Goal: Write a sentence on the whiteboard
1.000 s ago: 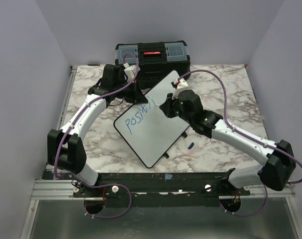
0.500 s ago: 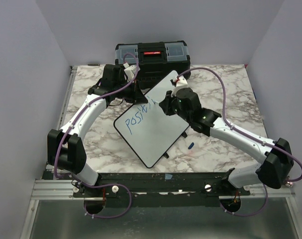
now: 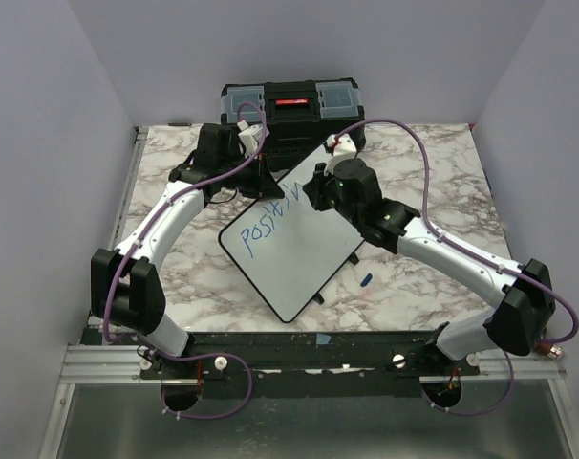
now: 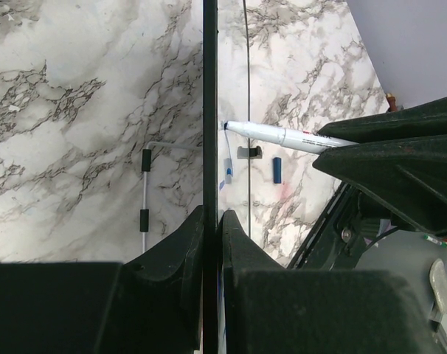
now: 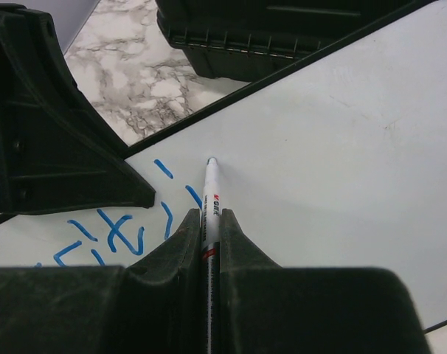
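The whiteboard (image 3: 304, 263) lies tilted on the marble table, its black frame seen edge-on in the left wrist view (image 4: 209, 110). My left gripper (image 3: 267, 187) (image 4: 210, 218) is shut on the board's far left edge. My right gripper (image 3: 315, 195) (image 5: 210, 220) is shut on a white marker (image 5: 211, 193), whose tip rests on the white surface (image 5: 341, 140). The marker (image 4: 282, 136) also shows beyond the board's edge from the left wrist. The sentence (image 3: 267, 227) is a slanted line of blue letters reading about "positiv", ending just left of the tip (image 5: 124, 232).
A black toolbox (image 3: 291, 107) with clear lid compartments stands at the back, right behind the board's far corner. A small blue marker cap (image 3: 365, 280) (image 4: 277, 169) lies on the table beside the board's right edge. Grey walls close in the table.
My right gripper has slid the marker up along the board toward its far corner, adding a blue stroke. The left gripper and the board have stayed put.
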`<move>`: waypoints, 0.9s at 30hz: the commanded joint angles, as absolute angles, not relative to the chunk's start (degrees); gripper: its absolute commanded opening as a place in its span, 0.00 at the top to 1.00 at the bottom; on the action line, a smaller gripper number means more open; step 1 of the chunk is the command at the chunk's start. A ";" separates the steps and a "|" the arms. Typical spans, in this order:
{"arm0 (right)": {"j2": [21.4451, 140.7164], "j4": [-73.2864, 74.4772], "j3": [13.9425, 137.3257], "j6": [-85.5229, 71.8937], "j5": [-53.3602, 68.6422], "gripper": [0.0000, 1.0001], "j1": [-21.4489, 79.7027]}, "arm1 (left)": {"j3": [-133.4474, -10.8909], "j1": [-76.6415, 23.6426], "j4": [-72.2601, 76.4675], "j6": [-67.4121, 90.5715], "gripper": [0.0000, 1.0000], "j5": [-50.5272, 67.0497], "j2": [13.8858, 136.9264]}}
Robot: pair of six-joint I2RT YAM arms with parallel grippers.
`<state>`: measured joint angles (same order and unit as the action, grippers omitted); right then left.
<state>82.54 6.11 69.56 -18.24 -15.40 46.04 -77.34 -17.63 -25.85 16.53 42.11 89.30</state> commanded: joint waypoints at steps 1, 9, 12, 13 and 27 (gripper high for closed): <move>80.36 6.82 69.34 -16.46 -17.66 0.99 45.96 | -77.99 -19.16 -25.81 12.08 1.00 41.22 87.67; 76.81 5.55 66.81 -17.16 -19.78 0.99 45.91 | -77.79 -19.16 -25.74 12.23 1.00 41.13 87.80; 77.23 5.64 66.66 -17.09 -20.41 0.99 45.89 | -77.71 -19.16 -25.51 12.22 1.00 41.23 87.44; 77.50 5.64 66.70 -17.10 -20.56 0.99 45.88 | -77.68 -19.16 -25.56 12.22 1.00 41.22 87.32; 81.60 4.13 68.53 -17.36 -18.19 0.99 45.96 | -77.55 -19.25 -25.51 12.16 1.00 41.23 87.06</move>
<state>80.49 5.67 67.37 -17.52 -18.72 46.04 -77.36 -18.35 -25.74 16.49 42.11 88.51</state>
